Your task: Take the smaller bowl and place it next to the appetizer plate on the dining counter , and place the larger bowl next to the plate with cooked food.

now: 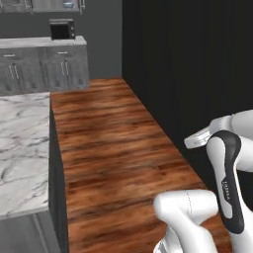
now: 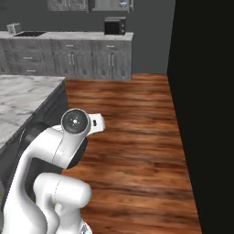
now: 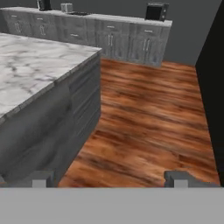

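The dining counter (image 1: pixel 22 143) (image 2: pixel 23 96) (image 3: pixel 30 70), with a white grey-veined marble top and a dark grey panelled base, runs along the left. A bowl shows in the open upper cabinet at the back; both plates are out of view. My gripper (image 3: pixel 109 179) is open with nothing between its fingers. It points along the wooden floor beside the counter's end. My folded arm holds the hand high over the floor, to the right of the counter.
Wooden floor (image 1: pixel 113 138) stretches ahead between the counter and a dark wall (image 1: pixel 188 64) on the right. Grey wall cabinets (image 2: pixel 91 57) stand at the back, with a microwave (image 2: pixel 114 26) (image 3: pixel 156 12) and a toaster (image 2: pixel 13 28) on top.
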Tool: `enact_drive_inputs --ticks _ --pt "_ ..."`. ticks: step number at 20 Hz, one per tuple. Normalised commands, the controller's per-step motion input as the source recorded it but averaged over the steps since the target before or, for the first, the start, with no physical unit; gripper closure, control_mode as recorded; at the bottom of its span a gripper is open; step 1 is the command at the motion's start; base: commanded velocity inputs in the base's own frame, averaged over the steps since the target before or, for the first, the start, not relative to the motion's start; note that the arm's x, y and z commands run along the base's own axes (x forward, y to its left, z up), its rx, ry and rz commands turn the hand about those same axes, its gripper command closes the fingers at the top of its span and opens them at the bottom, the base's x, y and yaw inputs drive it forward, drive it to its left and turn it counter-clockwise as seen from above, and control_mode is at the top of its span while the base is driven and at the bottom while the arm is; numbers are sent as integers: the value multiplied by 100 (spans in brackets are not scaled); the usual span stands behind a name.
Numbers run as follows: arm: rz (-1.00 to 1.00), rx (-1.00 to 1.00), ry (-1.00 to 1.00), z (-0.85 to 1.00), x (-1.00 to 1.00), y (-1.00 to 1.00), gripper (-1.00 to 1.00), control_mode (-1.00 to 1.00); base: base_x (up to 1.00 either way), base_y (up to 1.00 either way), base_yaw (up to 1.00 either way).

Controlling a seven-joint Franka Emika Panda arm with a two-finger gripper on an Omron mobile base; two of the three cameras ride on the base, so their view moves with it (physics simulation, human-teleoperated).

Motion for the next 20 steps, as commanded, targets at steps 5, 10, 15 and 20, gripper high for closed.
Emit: enact_drive_inputs --ticks 5,10,15,20 --pt "0 0 0 0 0 0 -100 100 100 -17 1" --pt "0 0 0 0 0 0 -100 100 100 0 2" --pt "0 0 0 0 0 0 -100 100 100 0 0" --pt "0 0 0 0 0 0 -100 100 100 0 0"
